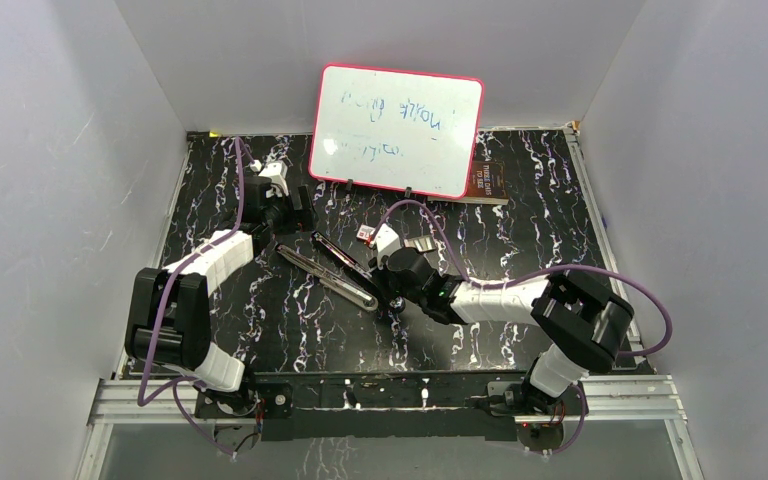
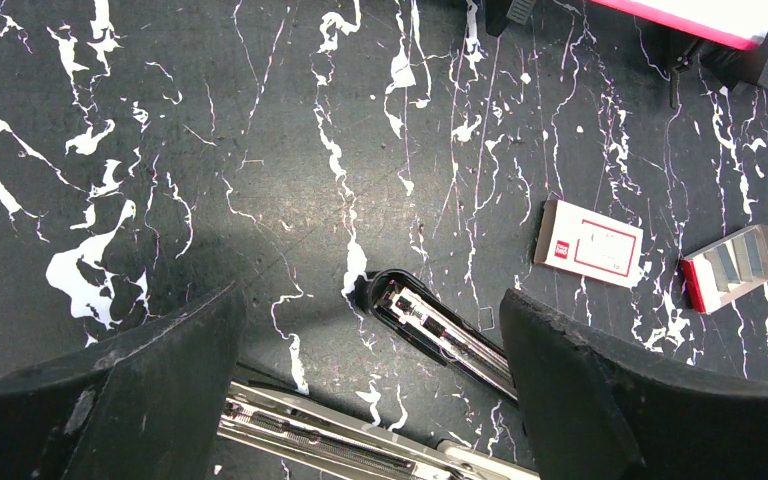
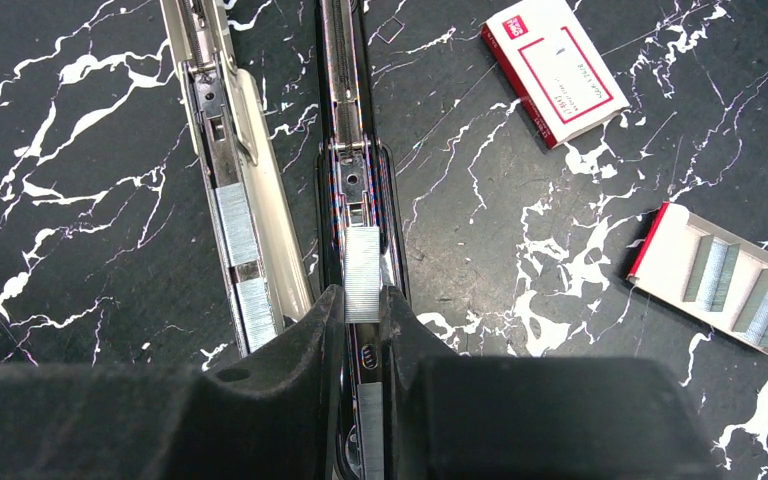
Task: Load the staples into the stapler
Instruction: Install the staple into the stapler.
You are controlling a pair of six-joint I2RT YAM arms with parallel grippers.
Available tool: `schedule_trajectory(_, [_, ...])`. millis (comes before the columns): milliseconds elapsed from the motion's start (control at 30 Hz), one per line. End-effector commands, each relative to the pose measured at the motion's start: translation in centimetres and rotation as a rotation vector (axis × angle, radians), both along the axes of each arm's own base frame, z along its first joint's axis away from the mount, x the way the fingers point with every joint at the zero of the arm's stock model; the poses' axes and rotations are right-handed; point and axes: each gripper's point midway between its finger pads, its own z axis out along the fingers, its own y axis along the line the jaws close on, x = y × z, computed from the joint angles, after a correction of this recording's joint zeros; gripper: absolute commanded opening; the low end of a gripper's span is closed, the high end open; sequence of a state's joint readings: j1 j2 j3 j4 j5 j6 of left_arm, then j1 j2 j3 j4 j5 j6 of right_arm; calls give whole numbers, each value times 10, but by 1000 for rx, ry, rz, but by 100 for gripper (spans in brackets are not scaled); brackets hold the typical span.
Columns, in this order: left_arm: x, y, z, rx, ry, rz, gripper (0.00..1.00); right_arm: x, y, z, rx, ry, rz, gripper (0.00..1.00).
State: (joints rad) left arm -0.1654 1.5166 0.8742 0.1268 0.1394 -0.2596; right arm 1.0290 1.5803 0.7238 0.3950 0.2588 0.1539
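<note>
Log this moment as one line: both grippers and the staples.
left gripper open over stapler end | right gripper shut on staple strip, above black stapler | strip not released

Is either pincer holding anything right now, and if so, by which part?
The right pincer pinches a staple strip by its near end, above the stapler. The left pincer is open, holding nothing.

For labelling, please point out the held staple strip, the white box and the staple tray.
staple strip [image 3: 362,272]: right wrist view, middle of the strip.
white box [image 3: 557,66]: right wrist view, labelled top face.
staple tray [image 3: 668,260]: right wrist view, bare floor.
</note>
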Motion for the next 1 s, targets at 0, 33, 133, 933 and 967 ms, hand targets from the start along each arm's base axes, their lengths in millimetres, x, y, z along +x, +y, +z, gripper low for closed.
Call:
schedule_trajectory(0, [2,0,12,-14,-37,-1,96,4,13,15,41,-16,7,0])
schedule_trajectory(33, [2,1,12,-13,-37,0,96,4,13,14,38,-15,7,0])
schedule_trajectory(133, [1,1,13,-14,-38,-1,96,3,12,12,31,-5,6,0])
schedule_trajectory(933, [1,0,11,-15,-35,1,96,-4,10,4,7,39,24,0])
schedule_trajectory(967, [1,1,12,-14,-36,1,96,-4,10,4,5,40,21,0])
